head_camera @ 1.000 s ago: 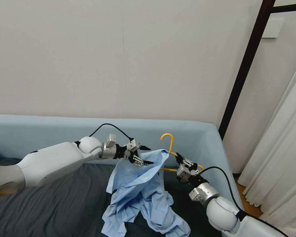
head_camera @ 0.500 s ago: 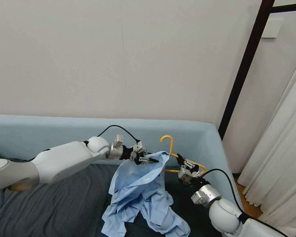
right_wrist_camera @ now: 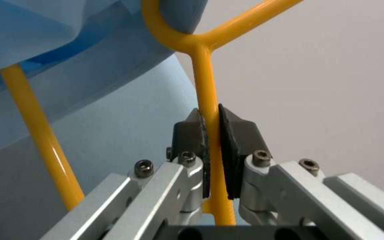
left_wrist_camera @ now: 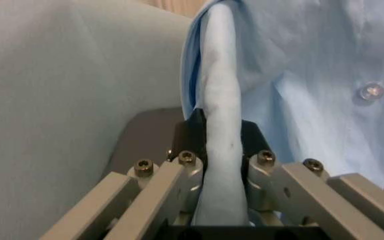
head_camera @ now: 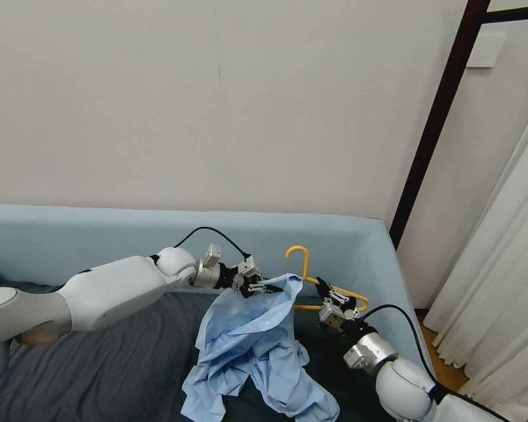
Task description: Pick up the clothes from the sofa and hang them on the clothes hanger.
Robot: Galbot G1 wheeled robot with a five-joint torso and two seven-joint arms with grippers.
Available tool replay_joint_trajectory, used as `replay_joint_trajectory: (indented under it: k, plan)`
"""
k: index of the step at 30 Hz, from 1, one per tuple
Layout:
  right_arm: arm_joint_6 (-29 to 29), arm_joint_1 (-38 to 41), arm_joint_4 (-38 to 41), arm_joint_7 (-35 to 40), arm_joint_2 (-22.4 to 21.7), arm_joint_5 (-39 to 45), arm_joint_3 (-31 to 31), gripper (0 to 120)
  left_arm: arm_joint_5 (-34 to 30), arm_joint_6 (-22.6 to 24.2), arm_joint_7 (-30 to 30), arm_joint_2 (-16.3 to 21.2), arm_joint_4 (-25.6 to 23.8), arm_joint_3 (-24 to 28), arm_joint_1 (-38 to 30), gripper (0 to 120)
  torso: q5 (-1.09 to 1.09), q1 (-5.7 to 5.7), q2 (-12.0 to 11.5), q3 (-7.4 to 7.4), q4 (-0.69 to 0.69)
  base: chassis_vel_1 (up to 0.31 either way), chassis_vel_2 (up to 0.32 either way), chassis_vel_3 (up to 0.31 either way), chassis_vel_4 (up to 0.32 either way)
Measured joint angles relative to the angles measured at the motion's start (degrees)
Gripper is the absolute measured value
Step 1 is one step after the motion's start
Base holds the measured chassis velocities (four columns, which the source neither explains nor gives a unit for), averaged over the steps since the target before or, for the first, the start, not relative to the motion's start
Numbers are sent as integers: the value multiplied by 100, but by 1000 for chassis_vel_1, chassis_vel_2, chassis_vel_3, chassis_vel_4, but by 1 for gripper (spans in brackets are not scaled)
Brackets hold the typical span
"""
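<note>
A light blue shirt (head_camera: pixel 251 352) hangs in folds over the dark sofa seat, its top edge lifted. My left gripper (head_camera: pixel 257 286) is shut on that edge, and in the left wrist view the pinched fold of the shirt (left_wrist_camera: pixel 220 125) runs straight between the fingers. A yellow clothes hanger (head_camera: pixel 297 258) stands with its hook up just right of the shirt's top. My right gripper (head_camera: pixel 333 303) is shut on one arm of the hanger; in the right wrist view the yellow hanger rod (right_wrist_camera: pixel 209 90) is clamped between the black pads. One hanger shoulder lies under the shirt.
The light blue sofa back (head_camera: pixel 88 230) and right armrest (head_camera: pixel 374 264) wall in the dark grey seat (head_camera: pixel 88 369). A dark vertical post (head_camera: pixel 436 123) and white curtains (head_camera: pixel 502 290) stand to the right, with a plain wall behind.
My left gripper has closed on the shirt's top edge, near the hanger hook. The right gripper and hanger have sunk slightly.
</note>
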Motion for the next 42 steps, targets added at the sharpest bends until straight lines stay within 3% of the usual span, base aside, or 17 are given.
replay_joint_trajectory:
  k: [6,8,10,22,26,32,37,42]
  plan:
    - [209,-91,125,-180,-73,16,85,15,13,-8,21,26,-16,28,-26,6,0,0,0,0,1,0,0,0,0]
    - [398,-359,213,-210,-141,6,275,36,37,-42,-18,51,-83,36,41,3,-1,0,0,0,-1,0,0,0,0]
    - [417,-434,277,-215,-162,10,339,44,49,-53,-45,73,-111,36,45,2,0,0,0,0,-1,0,0,0,0]
    - [481,-1197,991,-195,-292,639,979,84,286,-149,-288,299,-36,-260,242,2,-1,0,0,0,1,0,0,0,0]
    - [468,-1923,1433,-159,-314,1423,1239,99,390,-172,-385,399,-33,-629,529,2,-1,0,0,0,-2,0,0,0,0]
    - [95,-2313,1497,-151,-187,2569,1142,100,496,-233,-378,581,-105,-888,768,2,0,0,0,0,-1,0,0,0,0]
    - [-605,-2327,1252,171,127,3849,981,100,635,-293,-337,1033,-507,-1214,1085,2,-1,0,0,0,0,0,0,0,0]
    - [-818,-2338,1200,259,345,4220,874,100,860,-373,-369,1413,-806,-1702,1602,2,-3,-1,0,-1,1,0,0,0,0]
